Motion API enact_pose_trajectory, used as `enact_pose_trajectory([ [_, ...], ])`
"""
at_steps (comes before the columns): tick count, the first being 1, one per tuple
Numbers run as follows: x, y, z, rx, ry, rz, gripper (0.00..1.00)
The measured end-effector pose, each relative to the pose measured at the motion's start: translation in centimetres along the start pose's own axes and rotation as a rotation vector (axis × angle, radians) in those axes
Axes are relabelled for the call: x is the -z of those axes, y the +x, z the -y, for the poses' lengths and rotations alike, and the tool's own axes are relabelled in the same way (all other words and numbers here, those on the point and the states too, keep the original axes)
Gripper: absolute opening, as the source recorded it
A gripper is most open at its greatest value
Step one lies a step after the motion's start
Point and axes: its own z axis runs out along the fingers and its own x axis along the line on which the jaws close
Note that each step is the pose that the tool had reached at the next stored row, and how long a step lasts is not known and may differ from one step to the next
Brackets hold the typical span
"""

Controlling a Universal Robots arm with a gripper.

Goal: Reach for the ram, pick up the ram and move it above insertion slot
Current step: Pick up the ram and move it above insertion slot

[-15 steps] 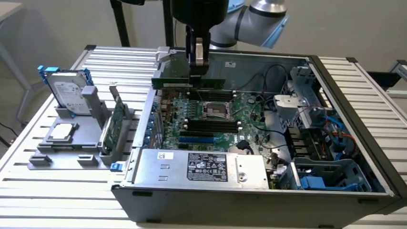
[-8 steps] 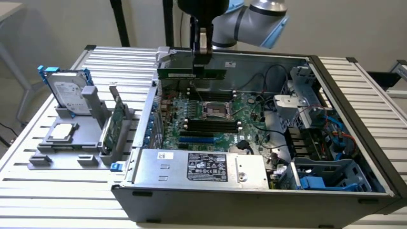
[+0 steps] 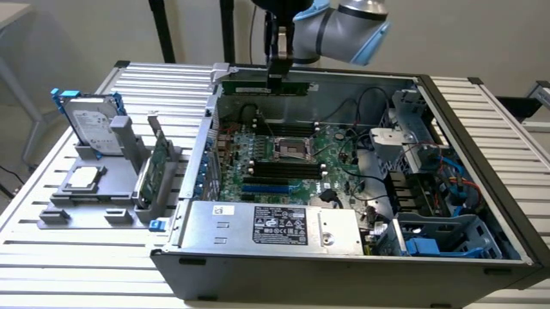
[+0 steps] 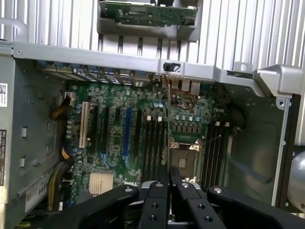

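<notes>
The tool (image 3: 277,76) was clenched on the ram (image 3: 266,87), holding the green stick level and edge-down over the far side of the open computer case (image 3: 481,129), high above the motherboard (image 3: 284,161) and its memory slots (image 4: 155,143), presumably to clear the components.

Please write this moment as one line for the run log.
gripper: shut on ram | ram: lifted, level, over far side of open computer case | motherboard: below | ram not inserted
</notes>
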Motion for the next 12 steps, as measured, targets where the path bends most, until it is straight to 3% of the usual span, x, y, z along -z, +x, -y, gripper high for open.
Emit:
enact_pose_trajectory([
  [8, -0.5, -0.9, 2.52, -0.002, 0.0002, 0.0, 0.13],
  [12, -0.79, -0.9, 3.15, -0.017, 0.0019, 0.0003, 0.13],
])
